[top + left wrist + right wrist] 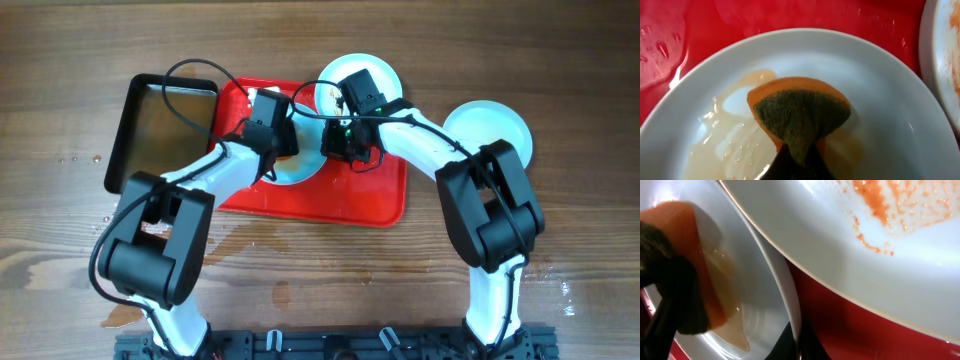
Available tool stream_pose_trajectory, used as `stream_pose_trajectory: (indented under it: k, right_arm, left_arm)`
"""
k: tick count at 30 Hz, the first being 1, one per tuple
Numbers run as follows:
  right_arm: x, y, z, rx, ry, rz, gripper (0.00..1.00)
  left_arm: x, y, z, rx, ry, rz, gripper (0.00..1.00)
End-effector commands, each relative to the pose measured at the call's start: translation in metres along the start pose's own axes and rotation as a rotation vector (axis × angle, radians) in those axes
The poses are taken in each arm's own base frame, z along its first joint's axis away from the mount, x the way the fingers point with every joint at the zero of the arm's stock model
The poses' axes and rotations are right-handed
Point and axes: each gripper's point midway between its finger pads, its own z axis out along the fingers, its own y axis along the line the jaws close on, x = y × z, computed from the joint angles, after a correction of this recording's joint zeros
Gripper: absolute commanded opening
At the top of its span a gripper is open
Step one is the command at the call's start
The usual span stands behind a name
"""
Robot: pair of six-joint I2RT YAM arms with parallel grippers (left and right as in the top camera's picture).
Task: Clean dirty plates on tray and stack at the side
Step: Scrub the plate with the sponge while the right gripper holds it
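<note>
A white plate (300, 172) lies on the red tray (330, 205), wet with brownish soapy liquid (730, 145). My left gripper (283, 150) is shut on an orange sponge with a green scrub face (800, 112) and presses it onto this plate (880, 100). My right gripper (335, 150) is shut on the same plate's rim (775, 280). A second plate (385, 70) with orange-brown streaks (865, 245) overlaps the tray's far edge. A third plate (500, 120) lies on the table to the right of the tray.
A black rectangular pan (165, 120) with brownish liquid stands just left of the tray. Water drops and wet patches lie on the wooden table near the front (250, 240).
</note>
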Motion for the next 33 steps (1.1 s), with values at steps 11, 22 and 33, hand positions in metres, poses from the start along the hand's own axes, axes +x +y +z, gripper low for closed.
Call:
stream_pose_trajectory:
  k: [11, 22, 33]
  right_arm:
    - [0.004, 0.009, 0.000, -0.016, 0.007, -0.032, 0.04]
    - [0.003, 0.009, 0.000, -0.018, 0.004, -0.033, 0.04]
    - [0.003, 0.009, 0.000, -0.018, 0.004, -0.033, 0.04]
  left_arm:
    - [0.006, 0.002, -0.020, 0.334, 0.332, -0.490, 0.04]
    - [-0.019, 0.010, -0.011, 0.273, 0.173, -0.306, 0.04]
    - [0.032, 0.025, -0.013, 0.098, 0.318, -0.160, 0.04]
